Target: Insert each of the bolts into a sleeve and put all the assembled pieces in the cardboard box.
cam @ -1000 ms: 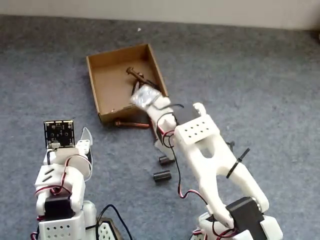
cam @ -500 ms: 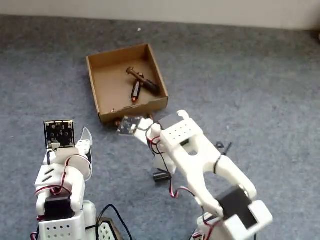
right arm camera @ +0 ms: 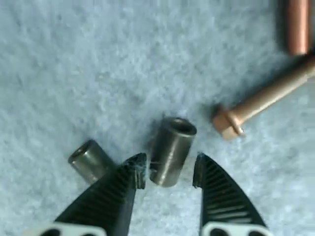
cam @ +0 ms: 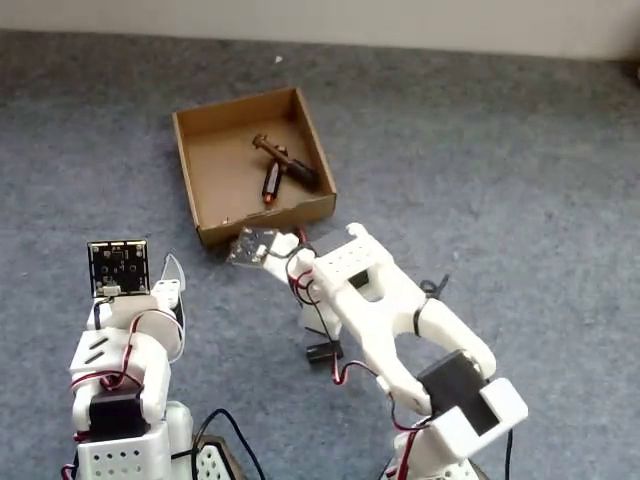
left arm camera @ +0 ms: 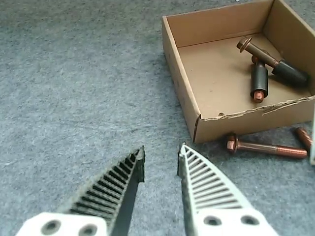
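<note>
The cardboard box [cam: 215,165] lies on the grey carpet with two bolt-in-sleeve pieces [cam: 285,165] inside, also seen as pieces [left arm camera: 259,81] in the box [left arm camera: 184,88]. Two loose copper bolts [left arm camera: 268,147] lie just in front of the box. My right gripper [right arm camera: 169,169] is open and low over the carpet. A dark sleeve [right arm camera: 172,147] lies between its fingertips, a second sleeve [right arm camera: 91,160] beside it, and a bolt [right arm camera: 261,101] just beyond. My left gripper [left arm camera: 161,158] is open and holds nothing, short of the box's near corner.
The right arm [cam: 370,290] stretches across the carpet toward the box front and hides the ground under it. A sleeve [cam: 323,352] shows beside it. The left arm [cam: 120,340] stands at the lower left. Open carpet spreads to the right and far side.
The right arm has drawn back from over the box and come down to the carpet in front of it, over the loose sleeves. The left arm has not moved.
</note>
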Motion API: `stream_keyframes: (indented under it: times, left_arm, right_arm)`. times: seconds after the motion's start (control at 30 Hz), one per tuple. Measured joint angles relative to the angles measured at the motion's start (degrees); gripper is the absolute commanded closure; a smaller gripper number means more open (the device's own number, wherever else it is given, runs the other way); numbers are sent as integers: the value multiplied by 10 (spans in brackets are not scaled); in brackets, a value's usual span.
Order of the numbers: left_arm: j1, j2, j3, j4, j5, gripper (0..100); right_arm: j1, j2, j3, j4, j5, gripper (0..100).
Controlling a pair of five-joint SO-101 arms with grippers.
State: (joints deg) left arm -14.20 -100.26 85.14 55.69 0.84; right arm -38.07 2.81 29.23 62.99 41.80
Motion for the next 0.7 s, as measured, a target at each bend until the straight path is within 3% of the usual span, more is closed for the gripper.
stream_keyframes:
  times: [0.23, 0.4, 0.47, 0.7]
  left_arm:
    - [0, 0, 0, 0, 1, 873]
    - [0, 0, 0, 0, 1, 873]
    - [0, 0, 0, 0, 1, 873]
    - [0, 0, 2, 0, 1, 877]
  right_arm:
    - [1, -2, 42, -54, 0, 852]
    - [4, -4, 51, -71, -1, 998]
    - [8, -4, 49, -76, -2, 986]
    - [50, -70, 54, -25, -118, 994]
